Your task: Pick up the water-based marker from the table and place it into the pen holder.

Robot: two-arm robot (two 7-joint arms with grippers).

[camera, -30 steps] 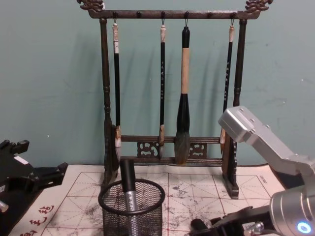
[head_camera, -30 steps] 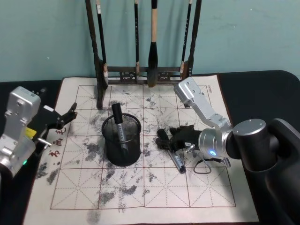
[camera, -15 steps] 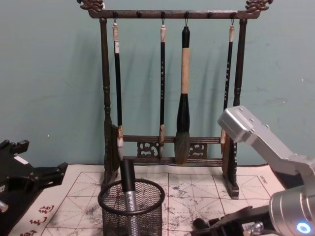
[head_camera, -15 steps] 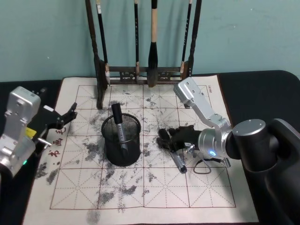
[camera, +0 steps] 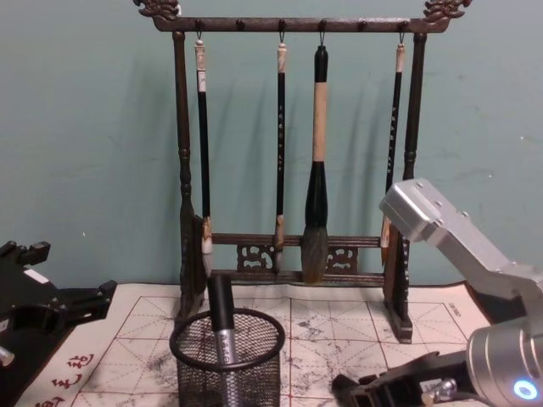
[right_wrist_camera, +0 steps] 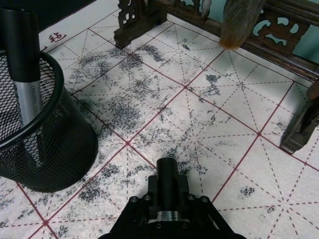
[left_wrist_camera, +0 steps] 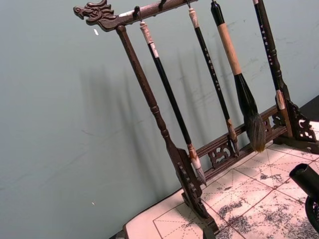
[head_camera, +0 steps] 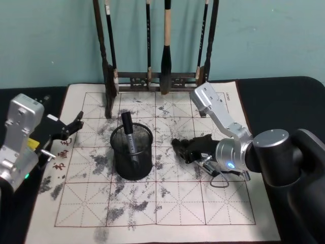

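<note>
My right gripper [head_camera: 185,149] is shut on a water-based marker [head_camera: 205,163] just above the cream mat, a short way right of the pen holder [head_camera: 132,161]. In the right wrist view the marker's black cap [right_wrist_camera: 167,173] sticks out between the closed fingers [right_wrist_camera: 199,209], pointing past the mesh pen holder [right_wrist_camera: 47,144]. Another marker [head_camera: 127,132] stands inside the pen holder [camera: 226,373], black cap up. My left gripper [head_camera: 75,123] is parked open over the mat's left edge, away from both.
A tall dark wooden brush rack [head_camera: 152,79] with hanging brushes [camera: 316,170] stands at the back of the mat [head_camera: 152,203], just behind the pen holder. Its foot [right_wrist_camera: 299,129] is close to my right gripper. A black cable loop [head_camera: 219,183] lies beside the right arm.
My right gripper has closed in on the marker and raised it; the marker's rear end has swung up and to the right off the mat. The left arm has not moved.
</note>
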